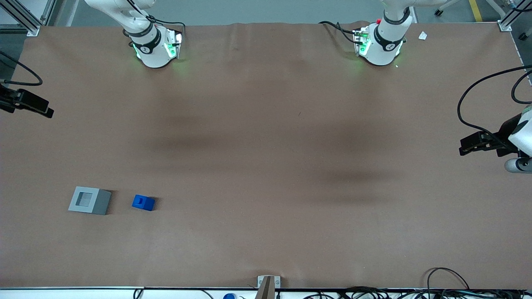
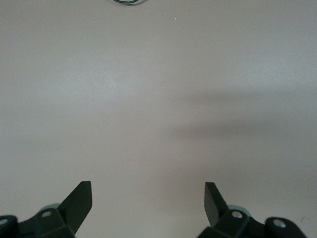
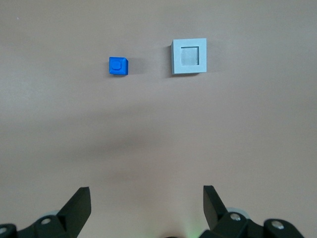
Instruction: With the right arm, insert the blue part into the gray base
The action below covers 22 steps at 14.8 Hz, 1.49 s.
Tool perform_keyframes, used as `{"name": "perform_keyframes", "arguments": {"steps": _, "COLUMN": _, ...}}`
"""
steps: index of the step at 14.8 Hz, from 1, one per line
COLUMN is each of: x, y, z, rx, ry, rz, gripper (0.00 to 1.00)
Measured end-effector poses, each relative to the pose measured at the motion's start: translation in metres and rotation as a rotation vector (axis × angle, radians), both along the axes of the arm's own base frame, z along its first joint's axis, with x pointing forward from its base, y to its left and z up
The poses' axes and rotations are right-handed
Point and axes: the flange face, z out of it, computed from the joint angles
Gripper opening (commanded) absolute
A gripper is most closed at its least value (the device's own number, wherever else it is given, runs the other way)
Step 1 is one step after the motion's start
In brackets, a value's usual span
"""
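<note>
My gripper point(image 3: 146, 201) hangs high over surface point(image 1: 266, 166), jaws spread wide, empty. Blue part point(image 1: 143, 202) sits lower left of front view, just beside gray base point(image 1: 89, 200), not touching. I judge part rigid, light, smooth plastic, may slip. I'd pinch its flat opposite sides, square-on, keeping the notch up.

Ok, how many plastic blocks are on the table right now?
2. The blue part and the gray base sit side by side, apart, toward the working arm's end. The open gripper hangs above, holding nothing. None seem hidden.
</note>
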Motion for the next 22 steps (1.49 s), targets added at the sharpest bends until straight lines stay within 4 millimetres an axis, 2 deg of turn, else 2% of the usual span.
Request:
{"name": "perform_keyframes", "arguments": {"steps": 10, "x": 0.0, "y": 0.0, "z": -0.001, "rx": 0.0, "ry": 0.003, "rz": 0.0, "gripper": 1.0}}
{"name": "perform_keyframes", "arguments": {"steps": 14, "x": 0.002, "y": 0.001, "z": -0.009, "rx": 0.001, "ry": 0.016, "rz": 0.002, "gripper": 1.0}}
{"name": "perform_keyframes", "arguments": {"steps": 17, "x": 0.018, "y": 0.003, "z": -0.03, "rx": 0.001, "ry": 0.008, "rz": 0.007, "gripper": 1.0}}
{"name": "perform_keyframes", "arguments": {"steps": 22, "x": 0.046, "y": 0.017, "z": -0.088, "rx": 0.002, "ry": 0.002, "rz": 0.032, "gripper": 1.0}}
